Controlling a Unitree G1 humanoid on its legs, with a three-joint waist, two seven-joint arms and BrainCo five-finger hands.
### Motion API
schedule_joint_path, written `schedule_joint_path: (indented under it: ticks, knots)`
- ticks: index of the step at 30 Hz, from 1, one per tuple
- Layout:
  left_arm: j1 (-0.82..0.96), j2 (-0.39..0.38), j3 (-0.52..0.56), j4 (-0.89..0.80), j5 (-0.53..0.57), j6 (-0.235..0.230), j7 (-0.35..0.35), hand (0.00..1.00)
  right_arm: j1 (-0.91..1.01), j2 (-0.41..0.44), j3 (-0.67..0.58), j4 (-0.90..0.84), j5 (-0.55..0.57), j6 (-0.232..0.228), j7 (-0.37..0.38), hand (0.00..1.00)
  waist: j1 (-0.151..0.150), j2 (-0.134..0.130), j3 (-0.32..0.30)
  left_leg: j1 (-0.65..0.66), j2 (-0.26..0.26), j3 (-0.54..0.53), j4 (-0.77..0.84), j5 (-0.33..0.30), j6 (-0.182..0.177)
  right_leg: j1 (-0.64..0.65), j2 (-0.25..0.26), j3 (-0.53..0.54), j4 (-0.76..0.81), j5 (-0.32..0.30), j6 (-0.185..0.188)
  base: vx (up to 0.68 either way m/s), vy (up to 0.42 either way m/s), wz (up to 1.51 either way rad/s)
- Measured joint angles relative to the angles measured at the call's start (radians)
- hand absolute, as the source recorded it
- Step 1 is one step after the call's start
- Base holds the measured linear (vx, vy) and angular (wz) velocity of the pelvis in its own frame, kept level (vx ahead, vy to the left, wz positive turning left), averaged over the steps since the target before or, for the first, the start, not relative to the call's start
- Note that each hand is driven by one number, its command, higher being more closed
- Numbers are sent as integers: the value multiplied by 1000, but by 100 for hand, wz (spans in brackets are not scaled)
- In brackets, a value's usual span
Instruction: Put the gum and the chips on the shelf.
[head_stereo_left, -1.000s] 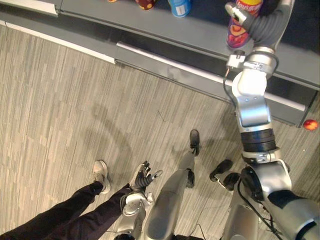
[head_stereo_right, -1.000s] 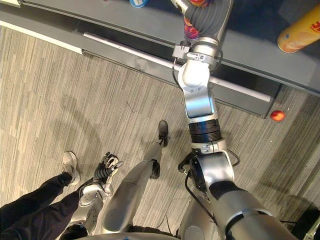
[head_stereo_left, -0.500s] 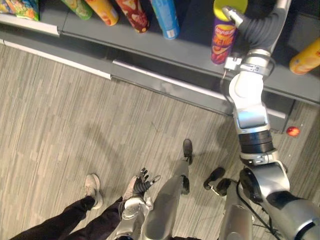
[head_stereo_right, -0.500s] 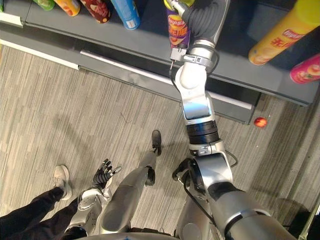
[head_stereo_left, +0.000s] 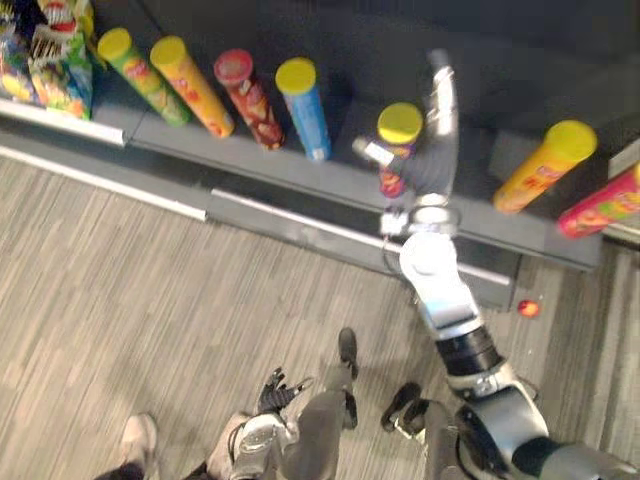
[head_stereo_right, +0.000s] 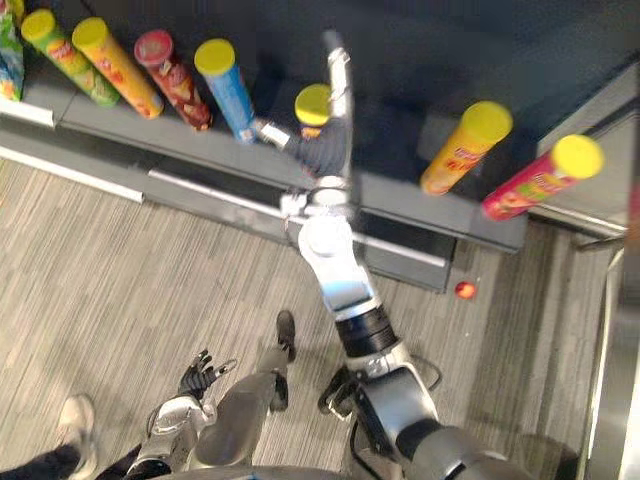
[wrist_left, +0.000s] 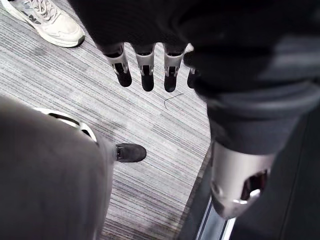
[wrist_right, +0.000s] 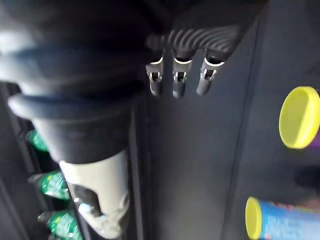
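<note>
Fingers (wrist_left: 145, 75) of the left hand (head_stereo_left: 280, 385) are hanging straight and slightly apart, holding nothing, low at the robot's side over the striped floor (head_stereo_left: 150, 300). A person's pale shoe (head_stereo_left: 135, 440) is resting on the floor just left of that hand.

Up on the dark shelf (head_stereo_left: 250, 160), snack bags (head_stereo_left: 40, 60) are sitting at the far left. A row of chip cans is standing beside them: a green can (head_stereo_left: 140, 70), a yellow can (head_stereo_left: 190, 85), a red can (head_stereo_left: 250, 95) and a blue can (head_stereo_left: 305, 105).

Next in the row, the purple chips can (head_stereo_left: 397, 145) with its yellow lid is standing on the shelf. The right hand (head_stereo_left: 438, 110) is reaching in just beside it, with the thumb out on the can's left and the fingers (wrist_right: 175, 80) pointing straight into the shelf, spread and gripping nothing. Whether the hand is touching the can I cannot tell. Which item is the gum I cannot make out either.

Further right, an orange can (head_stereo_left: 540, 165) and a pink can (head_stereo_left: 600, 200) are standing apart from the hand. Below the shelf edge, a small red ball (head_stereo_left: 528, 308) is lying on the floor.
</note>
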Motion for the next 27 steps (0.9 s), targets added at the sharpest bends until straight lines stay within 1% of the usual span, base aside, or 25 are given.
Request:
schedule_joint_path:
  ticks: [1, 2, 3, 4, 5, 7, 8, 9, 10, 12, 13, 15, 16, 18, 19, 21, 22, 23, 25, 27]
  knots:
    - [-8, 0, 16, 31, 2, 6, 0, 0, 55, 5, 49, -1, 27, -10, 27, 0, 0, -3, -15, 22, 11, 2, -1, -9, -6, 30, 25, 15, -42, 17, 1, 49, -58, -36]
    - [-11, 1, 21, 45, 6, 11, 0, 0, 78, 4, 72, 0, 43, -16, 46, 0, 0, -4, -22, 31, 17, 4, -1, -12, -10, 43, 36, 20, -61, 25, 1, 28, -53, -38]
    - [-11, 6, 24, 67, 27, 18, -2, 0, 112, 1, 120, 12, 71, -29, 86, 0, -8, -6, -44, 39, 29, 12, -1, -17, -12, 60, 59, 30, -104, 45, 0, 17, -46, -36]
    - [-11, 13, 27, 91, 32, 21, -4, 0, 130, -3, 167, 23, 92, -30, 118, 0, -23, -11, -57, 50, 39, 21, -2, -20, -12, 81, 78, 42, -142, 64, -3, 15, -37, -35]
    - [-12, 17, 27, 101, 40, 23, -9, 0, 139, -7, 191, 24, 102, -31, 144, 0, -30, -13, -59, 60, 44, 25, -2, -22, -12, 94, 87, 47, -160, 73, -3, 15, -27, -31]
    - [-12, 29, 27, 129, 75, 34, -22, 0, 194, -34, 235, 24, 139, -36, 233, 0, -42, -24, -82, 87, 55, 33, -3, -29, -9, 130, 112, 74, -211, 99, -4, 5, -22, -32]
    - [-11, 34, 28, 145, 79, 35, -25, 0, 242, -52, 259, 24, 161, -39, 270, 0, -48, -31, -100, 97, 59, 39, -4, -33, -11, 147, 121, 83, -235, 111, -4, 11, -13, -25]
    - [-11, 35, 33, 158, 82, 35, -26, 0, 269, -57, 268, 24, 181, -41, 290, 0, -49, -33, -101, 110, 60, 44, -6, -35, -8, 161, 123, 88, -241, 114, -2, 20, -8, -27]
    - [-11, 37, 51, 170, 99, 35, -27, 0, 335, -61, 270, 28, 200, -42, 322, 0, -54, -40, -107, 138, 61, 58, -9, -42, -8, 185, 125, 103, -247, 117, 0, 9, -4, -30]
    - [-7, 39, 66, 188, 116, 36, -26, 0, 429, -80, 269, 41, 209, -47, 358, 0, -66, -49, -118, 174, 61, 71, -10, -54, -6, 214, 127, 122, -264, 119, 3, -15, 3, -32]
    - [1, 40, 68, 199, 119, 36, -25, 0, 480, -101, 268, 68, 213, -54, 380, 0, -76, -53, -140, 181, 62, 84, -10, -58, -6, 216, 128, 137, -271, 121, 6, -23, 12, -24]
    - [6, 40, 68, 205, 150, 35, -24, 0, 559, -125, 246, 119, 221, -58, 405, 0, -84, -53, -147, 206, 62, 96, -11, -65, -5, 242, 130, 151, -287, 124, 11, 2, 17, -24]
    - [16, 38, 71, 205, 156, 35, -24, 0, 618, -133, 211, 161, 222, -57, 418, 0, -85, -53, -168, 210, 61, 105, -11, -70, -5, 246, 130, 159, -298, 126, 14, 22, 24, -21]
    - [29, 33, 98, 206, 156, 35, -22, 0, 697, -138, 151, 222, 223, -55, 439, 0, -89, -54, -190, 217, 58, 111, -11, -77, 1, 252, 129, 168, -302, 128, 18, 49, 26, -12]
    - [35, 32, 108, 207, 155, 35, -22, 0, 731, -147, 114, 265, 218, -54, 445, 0, -95, -55, -194, 228, 55, 113, -11, -82, 2, 267, 129, 171, -312, 132, 22, 55, 21, -6]
    - [44, 31, 122, 207, 155, 35, -22, 0, 760, -173, 83, 322, 204, -54, 452, 0, -102, -55, -198, 241, 53, 117, -11, -89, 3, 283, 129, 176, -326, 141, 24, 52, 26, -6]
    - [52, 28, 136, 204, 154, 34, -21, 0, 770, -176, 52, 378, 178, -57, 454, 0, -110, -56, -201, 245, 51, 120, -11, -92, 5, 289, 128, 180, -332, 145, 24, 57, 31, -7]
    - [52, 28, 139, 204, 154, 34, -21, 0, 771, -175, 34, 412, 166, -57, 453, 0, -110, -56, -202, 247, 50, 122, -11, -93, 7, 290, 127, 182, -332, 145, 24, 53, 30, -8]
    - [53, 26, 138, 204, 155, 34, -19, 0, 771, -180, -25, 563, 107, -56, 452, 0, -109, -56, -202, 259, 45, 134, -11, -99, 9, 295, 123, 194, -332, 147, 27, 62, 30, -14]
    - [54, 24, 137, 204, 162, 34, -11, 0, 770, -185, -51, 662, 56, -55, 445, 0, -110, -55, -202, 268, 40, 137, -11, -104, 9, 303, 119, 198, -333, 147, 27, 58, 27, -8]
